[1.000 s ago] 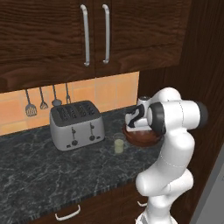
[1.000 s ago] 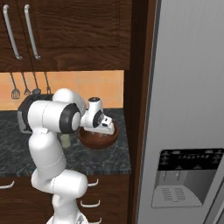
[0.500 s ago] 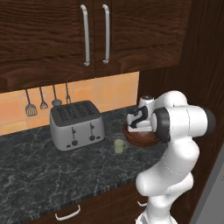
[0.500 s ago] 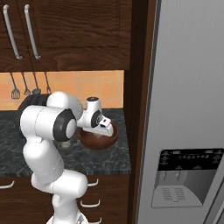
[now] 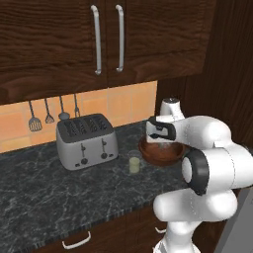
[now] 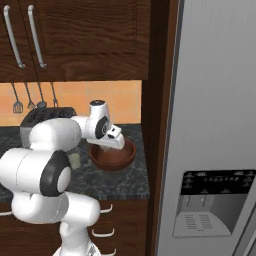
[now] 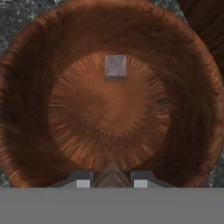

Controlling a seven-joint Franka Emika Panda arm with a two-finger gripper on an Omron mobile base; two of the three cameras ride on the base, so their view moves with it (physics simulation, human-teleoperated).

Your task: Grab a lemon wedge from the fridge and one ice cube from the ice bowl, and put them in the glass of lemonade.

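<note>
Gripper (image 7: 111,183): narrowed from wide open within the last second, now clenched on a small greyish ice cube (image 7: 112,175).

Round reddish-brown wooden ice bowl (image 7: 26,87): one further cube (image 7: 115,65) is left.

Clear lemonade glass (image 5: 134,163): beside the bowl, awaiting delivery.

The ice bowl (image 5: 163,154) sits near the counter's (image 5: 59,192) right end, open from above; glass of lemonade (image 5: 134,163) and toaster (image 5: 87,141) crowd its left.
</note>
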